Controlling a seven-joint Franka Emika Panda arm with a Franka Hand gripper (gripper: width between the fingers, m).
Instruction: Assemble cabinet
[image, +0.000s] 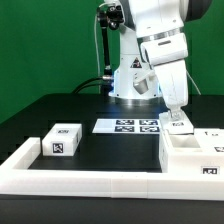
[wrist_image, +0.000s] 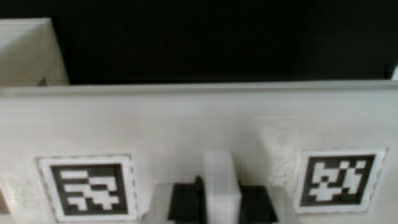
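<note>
The pincer (wrist_image: 217, 190) seems clamped on a thin white part at the cabinet (image: 196, 152) (we judge assembly unfinished), one tagged box (image: 62, 142) lying apart on the desk (image: 112, 150).

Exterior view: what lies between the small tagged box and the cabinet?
In the exterior view, only bare black table between small box and cabinet; the marker board sits just behind that stretch.

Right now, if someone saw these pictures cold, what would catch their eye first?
The big white arm stands out most, with its gripper down at the white cabinet box on the exterior view's right. A small white box with a black-and-white tag sits alone on the exterior view's left. The marker board lies between them on the black table.
</note>
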